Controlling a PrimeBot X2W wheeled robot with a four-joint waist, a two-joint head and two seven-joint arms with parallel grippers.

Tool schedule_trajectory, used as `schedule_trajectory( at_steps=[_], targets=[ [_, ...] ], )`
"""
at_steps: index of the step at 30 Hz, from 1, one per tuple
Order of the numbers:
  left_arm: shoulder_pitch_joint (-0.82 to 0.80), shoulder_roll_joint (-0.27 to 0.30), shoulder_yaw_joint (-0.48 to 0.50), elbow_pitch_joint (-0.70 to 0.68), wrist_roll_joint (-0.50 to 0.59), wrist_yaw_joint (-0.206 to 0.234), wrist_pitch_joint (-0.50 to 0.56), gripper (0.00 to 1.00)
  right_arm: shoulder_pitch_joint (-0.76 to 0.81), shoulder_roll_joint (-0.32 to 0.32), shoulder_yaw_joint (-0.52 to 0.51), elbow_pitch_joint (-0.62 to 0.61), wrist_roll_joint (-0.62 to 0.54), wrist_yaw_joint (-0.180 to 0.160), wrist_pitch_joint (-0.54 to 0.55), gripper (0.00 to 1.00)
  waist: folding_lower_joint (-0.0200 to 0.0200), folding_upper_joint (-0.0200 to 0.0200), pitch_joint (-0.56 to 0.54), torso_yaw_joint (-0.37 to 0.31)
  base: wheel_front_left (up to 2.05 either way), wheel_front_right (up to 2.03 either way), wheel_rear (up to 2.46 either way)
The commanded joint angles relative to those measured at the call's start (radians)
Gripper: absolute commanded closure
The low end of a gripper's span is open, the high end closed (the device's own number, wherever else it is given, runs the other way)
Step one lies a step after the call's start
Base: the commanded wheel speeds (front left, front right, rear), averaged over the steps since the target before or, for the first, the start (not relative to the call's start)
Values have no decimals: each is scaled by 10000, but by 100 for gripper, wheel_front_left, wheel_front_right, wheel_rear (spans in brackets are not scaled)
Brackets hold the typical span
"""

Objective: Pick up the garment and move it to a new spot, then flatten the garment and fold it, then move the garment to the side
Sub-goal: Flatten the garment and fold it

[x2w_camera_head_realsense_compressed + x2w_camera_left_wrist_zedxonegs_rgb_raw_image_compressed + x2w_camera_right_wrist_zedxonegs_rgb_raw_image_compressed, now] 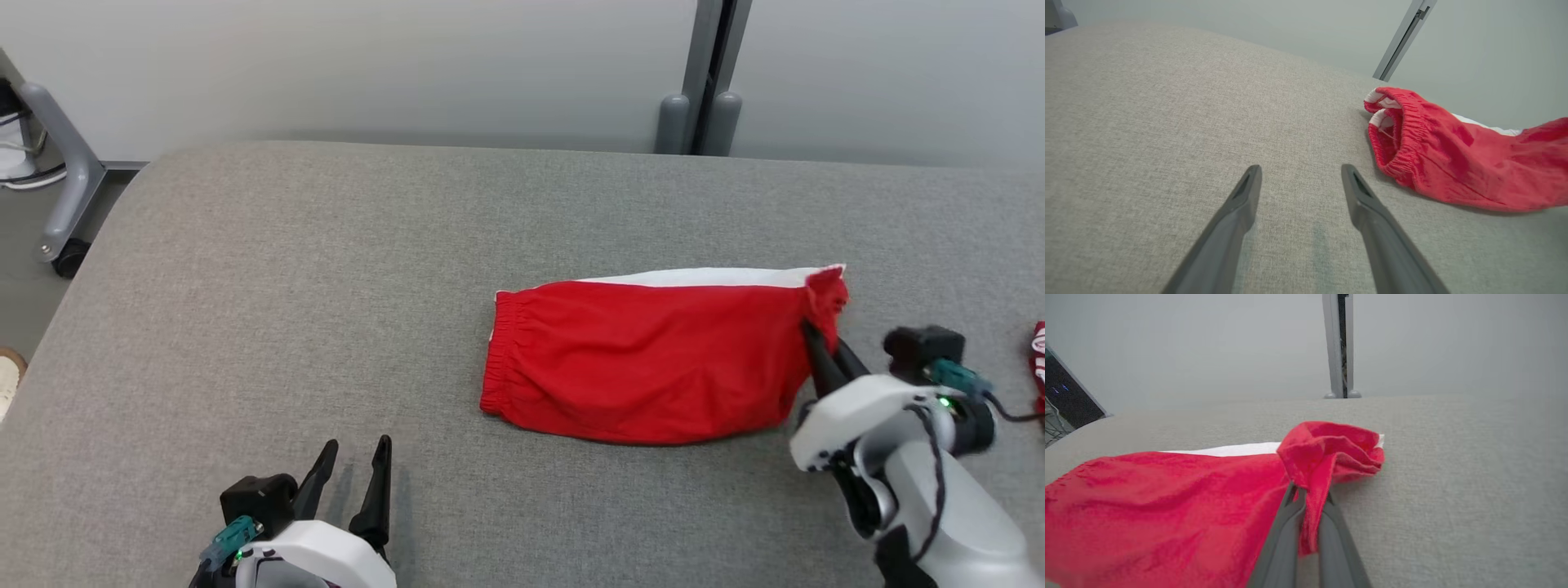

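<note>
The garment (653, 359) is a pair of red shorts with a white stripe, lying folded on the grey table (326, 286), elastic waistband to the left. My right gripper (812, 339) is shut on the garment's right edge, where the cloth bunches up. In the right wrist view the red cloth (1167, 514) is pinched between the closed fingers of that gripper (1308, 494). My left gripper (355, 461) stands open over bare table at the lower left, well apart from the garment. In the left wrist view the left gripper (1300, 171) points past the waistband of the garment (1437, 151).
Another red and white item (1038, 367) lies at the table's right edge. A grey wheeled stand (61, 188) is off the table's far left corner. A grey post (702, 82) rises behind the far edge against the pale wall.
</note>
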Motion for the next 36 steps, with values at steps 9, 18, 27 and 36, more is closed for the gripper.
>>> schedule_trajectory(
  at_steps=[9, 18, 27, 36],
  targets=[
    [-41, 48, -50, 52, -96, -31, -14, 0, -1031, 974, 2856, -1121, -174, 0, -58, 100, 0, 0, -19, 595, 0, 0, 0],
    [-336, 48, -461, 34, 105, 89, -14, 0, -888, 1036, 5649, -1041, 1638, -1, -51, 0, 0, 0, 3, 867, 0, 0, 0],
    [-231, 48, -37, -116, 404, 331, -14, 0, -533, 1038, 4351, -1282, 1372, -2, -54, 0, 0, 0, -89, 104, 0, 0, 0],
    [106, 53, 745, -563, 1173, 560, -14, 0, 791, 1059, 580, -1898, -657, 0, -54, 0, 0, 0, -251, -791, 0, 0, 0]
  ],
)
